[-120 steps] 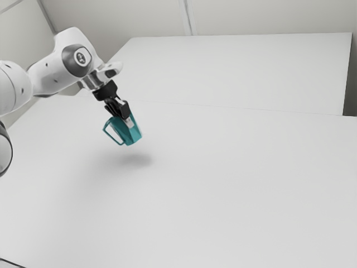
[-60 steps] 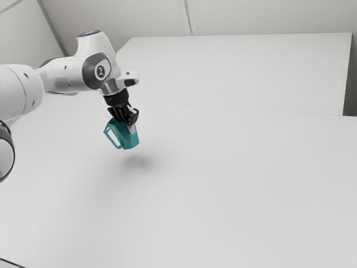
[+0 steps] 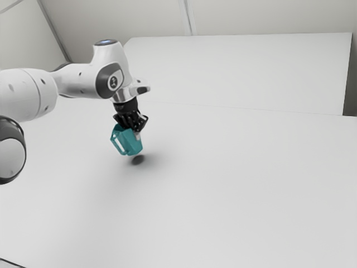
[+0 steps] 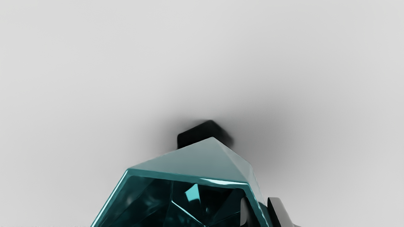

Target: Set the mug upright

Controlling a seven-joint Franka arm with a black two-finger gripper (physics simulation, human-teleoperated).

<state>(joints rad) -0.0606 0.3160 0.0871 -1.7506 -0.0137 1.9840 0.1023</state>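
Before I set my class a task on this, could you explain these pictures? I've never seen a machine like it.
The machine is a single jointed robot arm, drawn by a simulator. The exterior picture is taken from the arm's side; the arm comes in from that view's left. The wrist picture comes from a camera on the arm's hand and looks into the teal mug. The end effector grips the mug by its wall, one finger inside and the other outside. The mug is held tilted above the white table, and its dark shadow falls on the surface beneath.
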